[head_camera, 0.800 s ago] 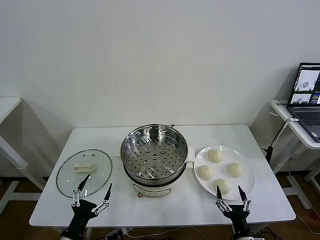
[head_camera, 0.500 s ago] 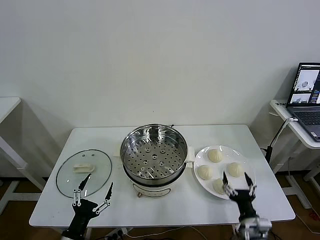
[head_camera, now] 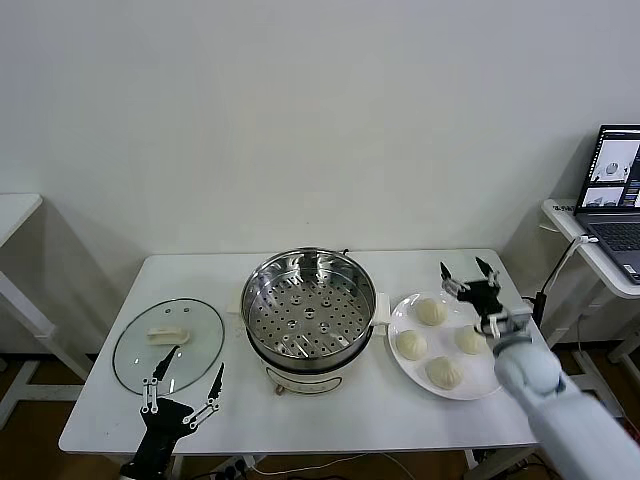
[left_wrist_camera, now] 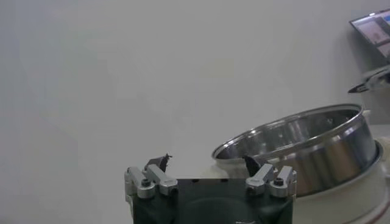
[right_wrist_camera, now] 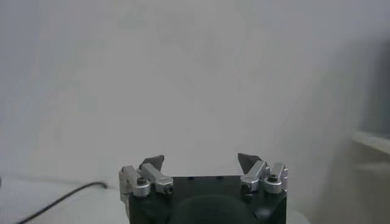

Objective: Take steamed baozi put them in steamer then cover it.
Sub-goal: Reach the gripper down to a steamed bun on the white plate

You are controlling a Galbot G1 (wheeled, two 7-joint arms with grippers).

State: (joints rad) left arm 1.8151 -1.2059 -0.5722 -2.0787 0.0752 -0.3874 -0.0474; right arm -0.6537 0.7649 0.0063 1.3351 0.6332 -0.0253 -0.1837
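Observation:
Four cream-white baozi lie on a white plate (head_camera: 480, 375) at the right: one at the back (head_camera: 431, 311), one at the left (head_camera: 411, 344), one at the right (head_camera: 469, 340), one at the front (head_camera: 444, 372). The steel steamer (head_camera: 308, 309) with its perforated tray stands mid-table; its rim shows in the left wrist view (left_wrist_camera: 304, 143). The glass cover (head_camera: 168, 345) lies flat at the left. My right gripper (head_camera: 467, 274) is open and empty, raised above the plate's back edge. My left gripper (head_camera: 184, 381) is open and empty at the table's front left, just in front of the cover.
The white table (head_camera: 320, 420) ends close behind the steamer at a plain wall. A side desk with an open laptop (head_camera: 612, 190) stands at the far right. Another white table edge (head_camera: 15, 215) shows at the far left.
My right arm has risen from the table's front edge and swung back over the plate, its gripper now above the plate's back edge. The left arm has not moved.

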